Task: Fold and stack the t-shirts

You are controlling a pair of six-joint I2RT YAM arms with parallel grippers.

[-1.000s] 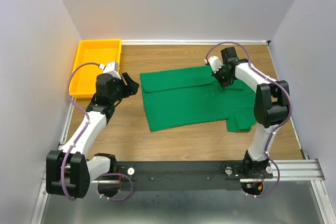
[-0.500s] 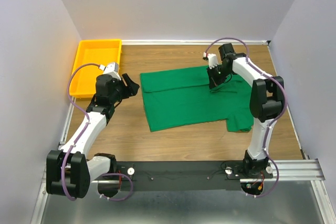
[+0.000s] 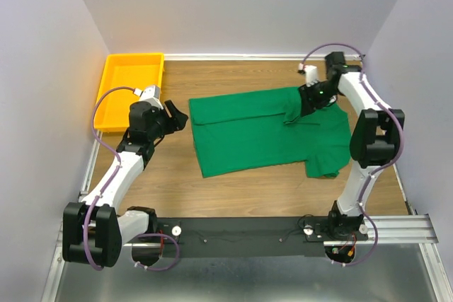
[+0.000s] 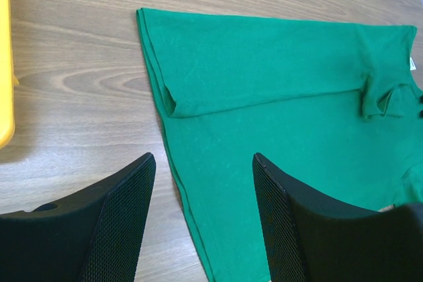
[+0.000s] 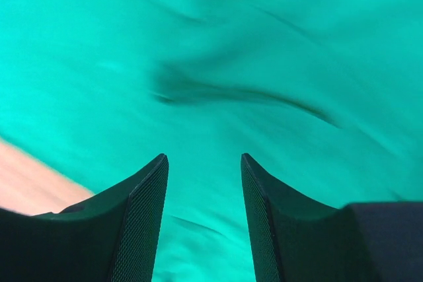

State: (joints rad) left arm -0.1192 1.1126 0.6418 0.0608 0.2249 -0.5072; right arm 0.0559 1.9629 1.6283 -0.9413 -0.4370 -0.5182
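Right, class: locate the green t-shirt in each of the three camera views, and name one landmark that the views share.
Top external: the t-shirt lies spread at mid-table, between the two arms.
Left wrist: the t-shirt fills the upper right.
Right wrist: the t-shirt fills nearly the whole picture, close up.
Shared landmark: the wooden table, bare at the left in both wrist views.

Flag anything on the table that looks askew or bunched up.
The green t-shirt lies skewed on the table, and a small raised bunch of cloth sits on its folded far part, just beside the open right hand. One sleeve juts out at the near right.
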